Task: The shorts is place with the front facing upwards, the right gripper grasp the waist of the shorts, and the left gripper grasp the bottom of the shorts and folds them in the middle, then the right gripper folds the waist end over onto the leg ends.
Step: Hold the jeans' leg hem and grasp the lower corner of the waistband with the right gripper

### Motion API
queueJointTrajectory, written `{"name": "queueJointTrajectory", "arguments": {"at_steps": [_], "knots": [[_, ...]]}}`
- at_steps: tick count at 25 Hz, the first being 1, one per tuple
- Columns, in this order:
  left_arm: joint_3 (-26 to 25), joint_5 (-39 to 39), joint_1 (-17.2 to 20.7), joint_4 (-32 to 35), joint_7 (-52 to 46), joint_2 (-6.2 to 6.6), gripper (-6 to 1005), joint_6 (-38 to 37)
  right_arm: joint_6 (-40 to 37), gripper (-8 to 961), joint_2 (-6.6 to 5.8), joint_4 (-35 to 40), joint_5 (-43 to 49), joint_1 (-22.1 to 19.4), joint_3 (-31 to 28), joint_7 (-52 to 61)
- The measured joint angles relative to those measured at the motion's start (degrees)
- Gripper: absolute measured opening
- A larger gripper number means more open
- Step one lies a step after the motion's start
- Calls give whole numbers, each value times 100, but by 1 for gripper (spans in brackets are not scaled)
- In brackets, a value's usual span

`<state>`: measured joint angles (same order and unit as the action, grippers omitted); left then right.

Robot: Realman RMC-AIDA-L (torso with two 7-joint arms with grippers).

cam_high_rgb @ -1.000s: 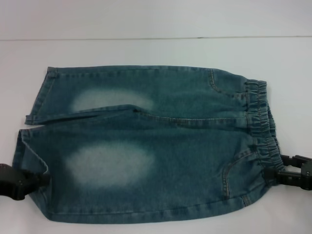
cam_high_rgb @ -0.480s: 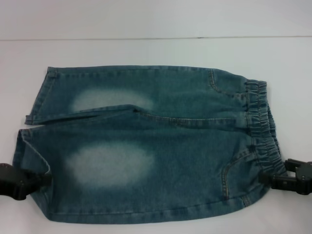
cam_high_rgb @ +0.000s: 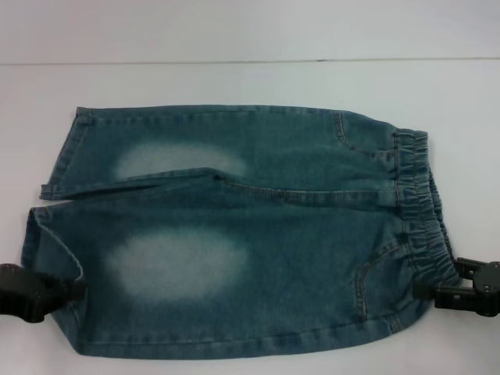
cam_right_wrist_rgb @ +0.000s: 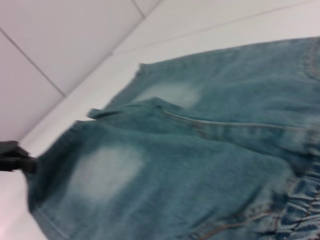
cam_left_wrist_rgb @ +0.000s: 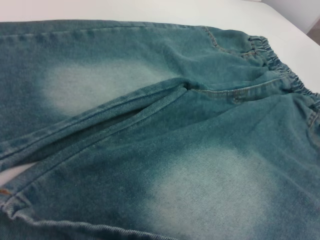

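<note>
The shorts (cam_high_rgb: 242, 234) lie flat on the white table (cam_high_rgb: 234, 86), front up, with pale oval patches on both legs. The waist of the shorts (cam_high_rgb: 422, 203) is the puckered band on the right. The bottom of the shorts (cam_high_rgb: 47, 226), two leg ends, points left. My right gripper (cam_high_rgb: 453, 283) sits low at the near corner of the waist, open, with the band's edge at its fingers. My left gripper (cam_high_rgb: 72, 287) is against the near leg's hem; it also shows as a dark shape (cam_right_wrist_rgb: 15, 156) at that hem. The left wrist view holds mostly denim (cam_left_wrist_rgb: 165, 150).
A seam line (cam_high_rgb: 234, 61) runs across the white surface behind the shorts. Bare table surrounds the cloth on the far side and to the right.
The right gripper has slid along the waistband toward the near edge of the table. The left gripper and the shorts have hardly moved.
</note>
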<state>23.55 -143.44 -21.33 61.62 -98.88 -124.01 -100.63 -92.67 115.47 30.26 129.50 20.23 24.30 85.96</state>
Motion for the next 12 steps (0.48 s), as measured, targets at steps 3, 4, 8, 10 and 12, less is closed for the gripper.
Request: {"name": "queueJointTrajectory", "arguments": {"at_steps": [3, 4, 8, 10, 12], "knots": [[0, 0, 4, -1, 0, 0, 28, -11, -161, 880, -39, 8, -1, 24, -40, -8], [0, 0, 3, -1, 0, 0, 28, -14, -187, 875, -60, 16, -2, 26, -47, -13], [0, 0, -9, -9, 2, -3, 28, -17, -144, 823, -125, 70, 15, 25, -18, -34], [0, 0, -20, -24, 5, -7, 28, -18, -81, 791, -126, 89, 40, 24, 1, -77], [1, 1, -27, -34, 4, -8, 28, -18, -69, 759, -108, 93, 91, 40, 21, -168]]}}
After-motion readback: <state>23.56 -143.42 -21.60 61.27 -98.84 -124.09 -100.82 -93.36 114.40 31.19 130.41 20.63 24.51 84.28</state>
